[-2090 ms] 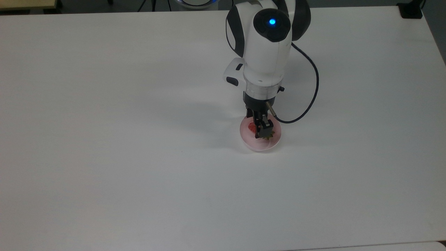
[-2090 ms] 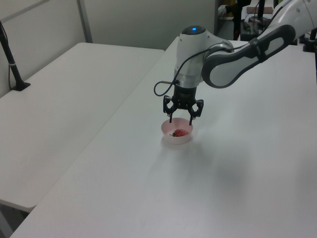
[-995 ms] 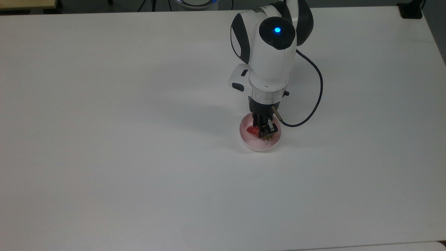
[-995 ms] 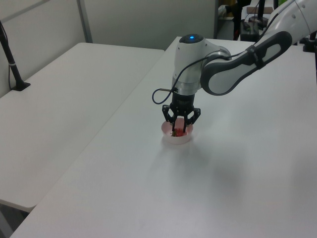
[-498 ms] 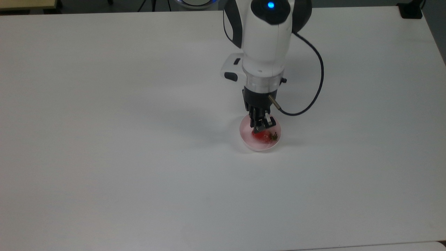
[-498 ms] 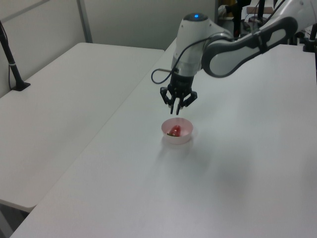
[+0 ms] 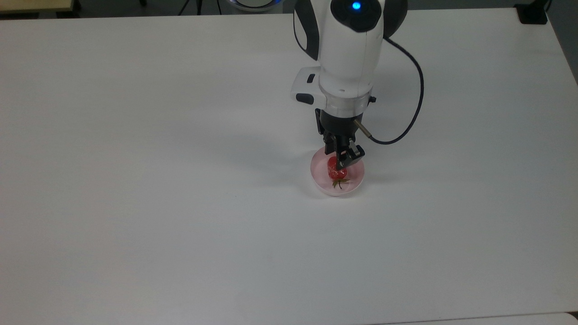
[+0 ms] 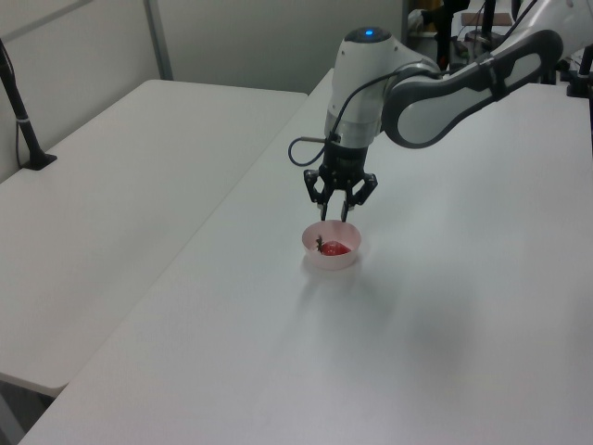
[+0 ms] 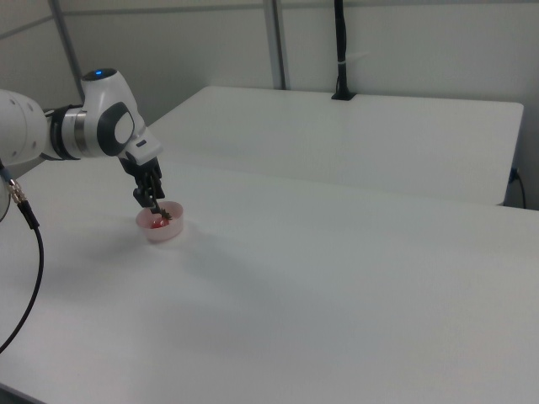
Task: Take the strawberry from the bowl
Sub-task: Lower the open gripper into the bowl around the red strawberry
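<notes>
Strawberry waiting in the bowl, jaws poised above

The strawberry [image 7: 336,170] is seen lying in the pink bowl [image 7: 356,184] on the table [image 7: 135,180]; light, glossy and slippery, it is best gripped across its red middle. Above, the gripper [image 8: 340,219] is held with jaws apart, empty.

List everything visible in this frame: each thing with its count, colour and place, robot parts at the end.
table: one, white, carries the bowl.
second table: one, white, at the left view's left.
bowl: one, pale pink, on the table under the gripper.
strawberry: one, red with a green cap, lying in the bowl.
black post: one, on the far table in the right view.
cable: one, dark, looping off the arm.
arm: one, white and black, above the bowl.
gripper: one, black, just above the bowl, holding nothing.
</notes>
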Controlling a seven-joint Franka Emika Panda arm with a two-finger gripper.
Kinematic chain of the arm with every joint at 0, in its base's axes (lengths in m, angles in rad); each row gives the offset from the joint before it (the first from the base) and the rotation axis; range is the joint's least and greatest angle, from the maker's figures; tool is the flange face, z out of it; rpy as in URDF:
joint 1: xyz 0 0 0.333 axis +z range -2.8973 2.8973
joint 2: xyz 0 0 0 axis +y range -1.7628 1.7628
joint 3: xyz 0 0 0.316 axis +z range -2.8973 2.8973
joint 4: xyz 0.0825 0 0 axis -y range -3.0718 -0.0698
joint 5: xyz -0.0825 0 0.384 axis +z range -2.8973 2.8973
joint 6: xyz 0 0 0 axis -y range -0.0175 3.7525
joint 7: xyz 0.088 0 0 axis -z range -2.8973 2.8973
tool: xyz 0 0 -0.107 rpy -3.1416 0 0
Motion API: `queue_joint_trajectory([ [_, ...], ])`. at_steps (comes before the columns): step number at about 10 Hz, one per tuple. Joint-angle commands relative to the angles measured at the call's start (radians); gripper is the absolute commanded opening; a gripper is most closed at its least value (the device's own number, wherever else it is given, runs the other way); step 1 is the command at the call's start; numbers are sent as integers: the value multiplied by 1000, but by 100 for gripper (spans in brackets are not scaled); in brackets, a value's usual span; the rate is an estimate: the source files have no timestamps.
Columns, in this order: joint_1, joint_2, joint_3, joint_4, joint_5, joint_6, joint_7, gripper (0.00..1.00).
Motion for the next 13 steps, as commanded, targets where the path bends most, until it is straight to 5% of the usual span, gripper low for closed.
queue_joint_trajectory([
  [1,-6,30,8,-7,-11,-12,93,66],
  [8,-3,92,13,-5,-72,-1,131,80],
  [9,-7,96,26,-5,-98,-1,131,70],
  [11,-9,95,28,-3,-104,0,131,35],
  [13,-9,93,28,-2,-104,-1,122,29],
])
